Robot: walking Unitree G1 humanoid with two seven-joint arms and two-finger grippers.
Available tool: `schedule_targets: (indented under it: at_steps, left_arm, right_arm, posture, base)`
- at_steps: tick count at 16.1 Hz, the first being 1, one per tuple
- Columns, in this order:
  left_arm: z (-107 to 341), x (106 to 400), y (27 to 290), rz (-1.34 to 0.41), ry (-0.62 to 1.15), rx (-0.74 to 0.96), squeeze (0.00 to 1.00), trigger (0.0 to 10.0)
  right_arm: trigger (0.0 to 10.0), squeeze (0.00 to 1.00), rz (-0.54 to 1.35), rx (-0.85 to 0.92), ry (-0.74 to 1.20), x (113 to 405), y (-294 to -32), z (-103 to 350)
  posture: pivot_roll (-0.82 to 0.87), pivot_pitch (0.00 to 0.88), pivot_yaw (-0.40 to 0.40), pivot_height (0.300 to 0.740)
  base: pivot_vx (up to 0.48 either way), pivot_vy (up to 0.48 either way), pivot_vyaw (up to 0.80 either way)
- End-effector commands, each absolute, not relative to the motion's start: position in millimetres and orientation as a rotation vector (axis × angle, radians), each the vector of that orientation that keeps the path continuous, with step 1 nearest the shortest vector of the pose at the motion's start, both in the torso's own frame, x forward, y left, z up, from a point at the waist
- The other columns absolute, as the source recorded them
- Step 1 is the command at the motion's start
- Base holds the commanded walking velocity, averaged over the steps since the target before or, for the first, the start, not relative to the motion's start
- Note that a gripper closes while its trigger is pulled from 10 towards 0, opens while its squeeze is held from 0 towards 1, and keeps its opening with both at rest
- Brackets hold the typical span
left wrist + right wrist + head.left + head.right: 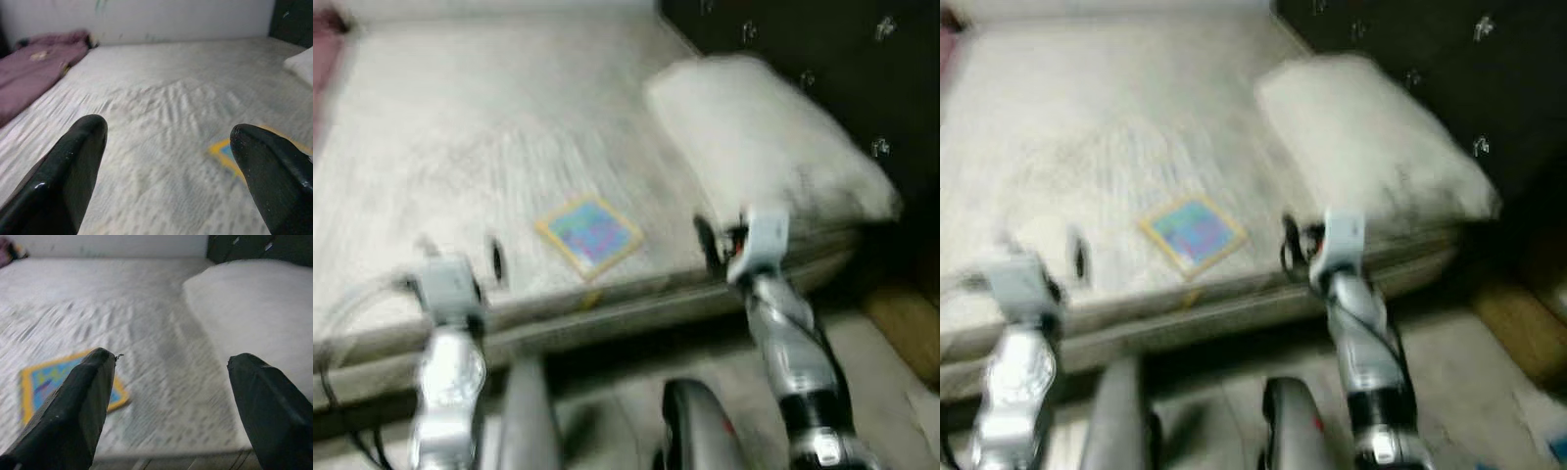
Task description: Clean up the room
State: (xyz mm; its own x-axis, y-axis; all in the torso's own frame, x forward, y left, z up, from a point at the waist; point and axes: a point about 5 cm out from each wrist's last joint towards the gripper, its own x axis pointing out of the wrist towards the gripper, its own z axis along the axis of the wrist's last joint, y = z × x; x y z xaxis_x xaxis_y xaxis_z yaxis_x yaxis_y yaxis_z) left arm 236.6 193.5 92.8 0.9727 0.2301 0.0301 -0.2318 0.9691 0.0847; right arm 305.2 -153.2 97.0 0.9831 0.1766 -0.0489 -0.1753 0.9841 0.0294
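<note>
Mattress [509, 127], bare and pale grey-white, takes up most of the head views, its near edge running across just in front of both arms. Behind its far right side stands a dark tufted headboard [803, 49]. A white pillow [764, 137] lies at the right end of the mattress, against that headboard. At the far left edge a mauve blanket [34, 68] is bunched up on the mattress beside the wall. A small square book [589, 233], blue with a yellow border, sits flat on the mattress near the front edge, between the two arms. The left gripper [166, 161] hovers over the near left part of the mattress with its fingers spread wide and nothing between them. The right gripper [171, 396] hangs at the mattress edge just below the pillow, its fingers likewise wide apart and holding nothing. The head views are blurred.
</note>
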Motion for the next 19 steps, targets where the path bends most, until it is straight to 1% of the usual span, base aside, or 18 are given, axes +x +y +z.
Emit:
schedule_targets:
  at_steps: [1,5,6,8,12,13,15,16,19]
  left_arm:
    - [105.8,242.2,197.1,0.243,-0.071,0.109,0.0,10.0]
    - [106.1,242.4,197.7,0.251,-0.073,0.107,0.0,10.0]
    - [105.9,242.4,197.7,0.252,-0.072,0.104,0.0,10.0]
    - [106.0,242.8,197.3,0.25,-0.072,0.105,0.0,10.0]
    - [106.8,243.1,197.4,0.254,-0.078,0.103,0.0,10.0]
    - [107.6,243.2,197.3,0.254,-0.082,0.102,0.0,10.0]
    - [107.7,243.3,197.2,0.252,-0.082,0.099,0.0,10.0]
    - [107.5,243.5,196.9,0.248,-0.081,0.094,0.0,10.0]
    - [107.2,243.5,195.2,0.227,-0.082,0.092,0.0,10.0]
  right_arm:
    - [10.0,0.0,0.187,0.022,0.032,307.7,-150.7,102.2]
    - [10.0,0.0,0.215,0.02,0.03,308.1,-148.1,101.4]
    - [10.0,0.0,0.217,0.02,0.031,308.0,-147.8,101.1]
    - [10.0,0.0,0.22,0.02,0.031,308.2,-148.0,101.1]
    - [10.0,0.0,0.24,-0.004,0.028,308.5,-146.5,101.3]
    - [10.0,0.0,0.254,-0.032,0.019,308.3,-144.7,102.2]
    - [10.0,0.0,0.251,-0.02,0.019,308.1,-144.5,102.3]
    - [10.0,0.0,0.247,-0.013,0.02,308.3,-145.0,102.0]
    - [10.0,0.0,0.242,-0.014,0.021,308.3,-146.2,101.7]
  posture:
    - [-0.02,0.086,-0.036,0.603]
    - [-0.02,0.086,-0.036,0.603]
    - [-0.02,0.086,-0.036,0.599]
    - [-0.02,0.086,-0.036,0.574]
    - [-0.02,0.09,-0.038,0.574]
    - [-0.02,0.09,-0.038,0.574]
    - [-0.02,0.09,-0.038,0.574]
    - [-0.02,0.09,-0.038,0.574]
    - [-0.03,0.093,-0.035,0.574]
  base:
    - [0.0,0.0,0.0]
    - [0.0,0.0,0.0]
    - [0.0,0.0,0.0]
    - [0.0,0.0,0.0]
    - [0.0,0.0,0.0]
    - [0.0,0.0,0.58]
    - [0.0,0.0,0.8]
    - [0.259,0.0,0.41]
    - [0.33,0.0,0.0]
